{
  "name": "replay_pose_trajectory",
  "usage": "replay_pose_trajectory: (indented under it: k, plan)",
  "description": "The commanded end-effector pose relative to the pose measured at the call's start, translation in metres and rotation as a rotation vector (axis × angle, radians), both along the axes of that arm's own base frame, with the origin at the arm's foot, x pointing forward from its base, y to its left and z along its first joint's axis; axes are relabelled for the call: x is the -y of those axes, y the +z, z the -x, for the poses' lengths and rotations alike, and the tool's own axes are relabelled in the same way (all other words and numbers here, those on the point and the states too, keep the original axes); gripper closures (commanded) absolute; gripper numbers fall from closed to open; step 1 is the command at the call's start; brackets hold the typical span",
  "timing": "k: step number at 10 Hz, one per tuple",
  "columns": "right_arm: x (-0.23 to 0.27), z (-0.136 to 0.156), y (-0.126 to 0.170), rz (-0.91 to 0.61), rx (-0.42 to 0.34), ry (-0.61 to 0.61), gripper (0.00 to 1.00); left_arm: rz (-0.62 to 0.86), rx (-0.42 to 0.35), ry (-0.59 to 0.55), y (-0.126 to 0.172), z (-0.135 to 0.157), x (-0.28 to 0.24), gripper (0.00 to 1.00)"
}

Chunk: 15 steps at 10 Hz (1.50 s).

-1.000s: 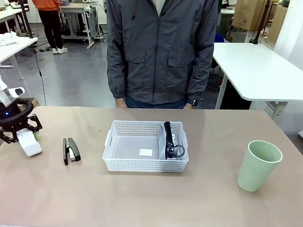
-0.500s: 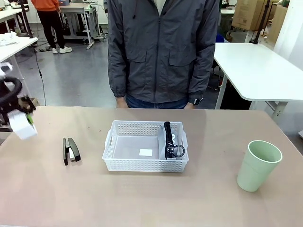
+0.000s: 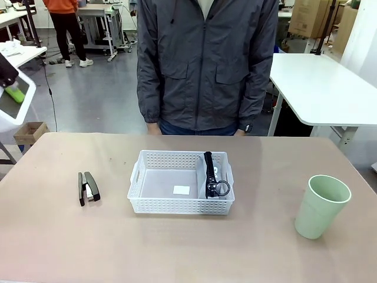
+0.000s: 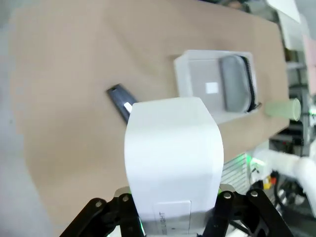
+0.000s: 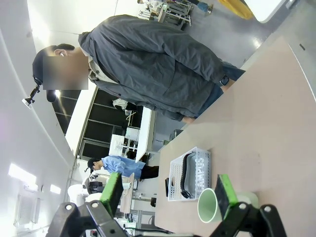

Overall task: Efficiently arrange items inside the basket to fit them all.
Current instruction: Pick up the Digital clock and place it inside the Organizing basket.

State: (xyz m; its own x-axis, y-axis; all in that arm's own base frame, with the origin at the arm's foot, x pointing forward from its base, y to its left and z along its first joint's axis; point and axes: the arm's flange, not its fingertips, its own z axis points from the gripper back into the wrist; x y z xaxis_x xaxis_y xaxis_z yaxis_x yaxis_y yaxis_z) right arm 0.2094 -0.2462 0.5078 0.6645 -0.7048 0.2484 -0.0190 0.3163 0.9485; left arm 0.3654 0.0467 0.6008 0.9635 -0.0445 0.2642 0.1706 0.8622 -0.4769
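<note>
Lifted off the tabletop (image 3: 177, 247) since a second ago, the small white box (image 3: 12, 109) now hangs high at the far left edge of the front view. The left gripper (image 3: 12, 97) is clamped on it, and one green pad (image 3: 16, 94) shows against its side. The spot left of the black stapler (image 3: 88, 187) where it stood is now bare. In the left wrist view the box (image 4: 173, 158) sits between that gripper's fingers and rises straight up from them, a printed label on its near face. The tabletop lies far below, with the stapler (image 4: 118, 96) partly hidden behind the box's top edge.

Well apart from the box and gripper, the white lattice basket (image 3: 177, 154) rests mid-table in front of the person (image 3: 206, 65). The grey pouch (image 4: 237, 89) lies along the basket's right end, its black strap and ring (image 3: 219, 188) on top. A small white square (image 3: 181, 190) lies on the basket's floor. The pale green cup (image 3: 321, 206) stands upright at the right, clear of the basket.

The right gripper (image 5: 170, 195) has its jaws apart with nothing between them. In its view, the cup (image 5: 210, 205) and basket (image 5: 192, 170) lie beyond its fingers.
</note>
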Motion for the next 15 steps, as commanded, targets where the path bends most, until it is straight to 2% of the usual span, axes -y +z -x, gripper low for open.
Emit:
replay_pose_trajectory:
  k: [1,3,4,5,6,10,11,12,13,15]
  plan:
    - [0.001,-0.003,0.002,0.002,0.037,0.002,0.0,0.099,0.032,-0.202,-0.024,-0.009,0.008,1.0]
    - [0.001,-0.003,0.002,0.002,0.037,0.002,0.0,0.091,0.084,-0.408,-0.037,-0.007,0.036,1.0]
    - [0.001,-0.003,0.002,0.002,0.037,0.002,0.0,0.084,0.09,-0.429,-0.044,-0.007,0.05,1.0]
    - [0.001,-0.003,0.002,0.002,0.037,0.002,0.0,0.022,0.057,-0.36,-0.051,-0.01,0.059,0.68]
    - [0.001,-0.003,0.002,0.002,0.037,0.002,0.0,0.066,0.079,-0.384,-0.043,-0.007,0.047,0.68]
    - [0.001,-0.003,0.002,0.002,0.037,0.002,0.0,0.066,0.079,-0.384,-0.043,-0.007,0.047,0.68]
    - [0.001,-0.003,0.002,0.002,0.037,0.002,0.0,0.048,0.072,-0.38,-0.047,-0.009,0.048,0.49]
    - [0.001,-0.003,0.002,0.002,0.037,0.002,0.0,-0.056,0.079,-0.287,-0.048,0.013,0.059,0.49]
    - [0.001,-0.003,0.002,0.002,0.037,0.002,0.0,-0.108,0.064,-0.322,-0.041,-0.002,0.09,0.49]
    - [0.001,-0.003,0.002,0.002,0.037,0.002,0.0,-0.246,-0.059,-0.464,-0.043,-0.061,0.167,0.49]
